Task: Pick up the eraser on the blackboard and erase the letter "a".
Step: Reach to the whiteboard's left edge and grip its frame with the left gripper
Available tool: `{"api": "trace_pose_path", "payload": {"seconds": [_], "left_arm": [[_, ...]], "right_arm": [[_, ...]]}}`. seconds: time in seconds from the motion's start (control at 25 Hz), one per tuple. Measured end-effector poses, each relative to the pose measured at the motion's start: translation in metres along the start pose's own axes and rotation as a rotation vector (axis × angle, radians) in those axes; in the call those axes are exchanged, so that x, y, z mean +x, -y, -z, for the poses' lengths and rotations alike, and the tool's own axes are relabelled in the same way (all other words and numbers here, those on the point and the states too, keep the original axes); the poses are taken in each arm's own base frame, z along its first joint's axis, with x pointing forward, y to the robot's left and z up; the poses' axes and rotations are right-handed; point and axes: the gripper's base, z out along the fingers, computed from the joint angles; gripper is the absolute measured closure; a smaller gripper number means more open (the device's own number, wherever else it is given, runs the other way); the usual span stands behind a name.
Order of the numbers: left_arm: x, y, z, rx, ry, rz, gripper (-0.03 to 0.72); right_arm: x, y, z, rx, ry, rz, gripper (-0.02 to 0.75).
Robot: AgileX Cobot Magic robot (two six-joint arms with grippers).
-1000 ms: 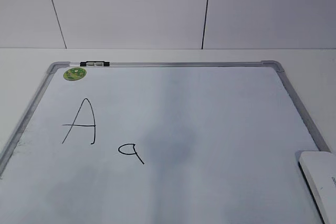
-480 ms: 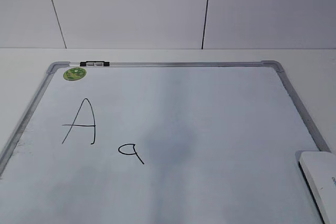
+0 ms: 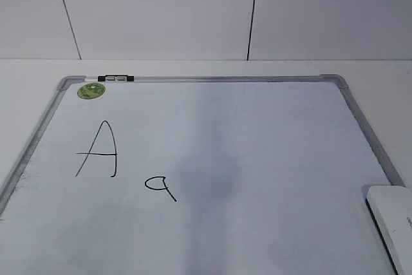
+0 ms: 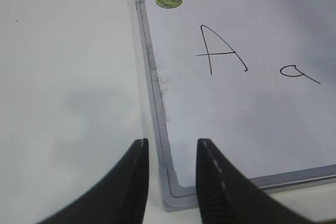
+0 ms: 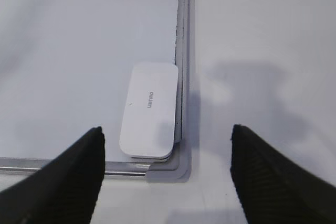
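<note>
The blackboard [image 3: 257,152] is a white board with a grey frame lying flat on the table. The small letter "a" [image 3: 161,186] is drawn near the board's middle left, right of a large capital "A" [image 3: 98,149]; it also shows in the left wrist view [image 4: 296,73]. The white eraser [image 3: 394,220] lies in the board's near right corner, against the frame; it also shows in the right wrist view [image 5: 149,109]. My right gripper [image 5: 165,135] is open wide and hovers above the eraser, apart from it. My left gripper [image 4: 170,148] is open and empty over the board's near left corner.
A round green sticker [image 3: 91,90] and a black-and-silver clip [image 3: 116,78] sit at the board's far left corner. Smudgy grey marks lie along the left frame [image 4: 160,80]. White table surrounds the board [image 4: 68,77]. A wall stands behind.
</note>
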Motion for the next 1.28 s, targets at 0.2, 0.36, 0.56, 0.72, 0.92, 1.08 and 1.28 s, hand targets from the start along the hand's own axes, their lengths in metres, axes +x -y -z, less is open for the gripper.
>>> {"api": "trace_pose_path", "payload": {"seconds": [0.2, 0.36, 0.56, 0.72, 0.92, 1.08, 1.28], "left_arm": [[-0.007, 0.001, 0.005, 0.012, 0.014, 0.011, 0.452], [-0.025, 0.001, -0.001, 0.020, -0.057, 0.024, 0.452], [-0.053, -0.001, -0.016, 0.033, -0.255, 0.044, 0.452], [-0.081, -0.003, -0.034, 0.041, -0.378, 0.064, 0.452], [-0.111, -0.009, -0.074, 0.041, -0.528, 0.097, 0.452], [-0.126, -0.016, -0.118, 0.035, -0.662, 0.112, 0.452], [-0.135, -0.028, -0.178, -0.004, -0.759, 0.101, 0.452]], "right_arm": [[-0.020, -0.001, -0.008, -0.014, -0.104, -0.073, 0.165], [-0.042, -0.001, -0.017, -0.019, -0.185, -0.081, 0.165], [-0.061, -0.003, -0.034, -0.030, -0.341, -0.090, 0.165], [-0.076, -0.004, -0.047, -0.039, -0.450, -0.094, 0.165], [-0.096, -0.004, -0.065, -0.043, -0.515, -0.098, 0.165], [-0.101, -0.005, -0.077, -0.042, -0.566, -0.098, 0.165], [-0.102, -0.005, -0.082, -0.042, -0.587, -0.098, 0.165]]}}
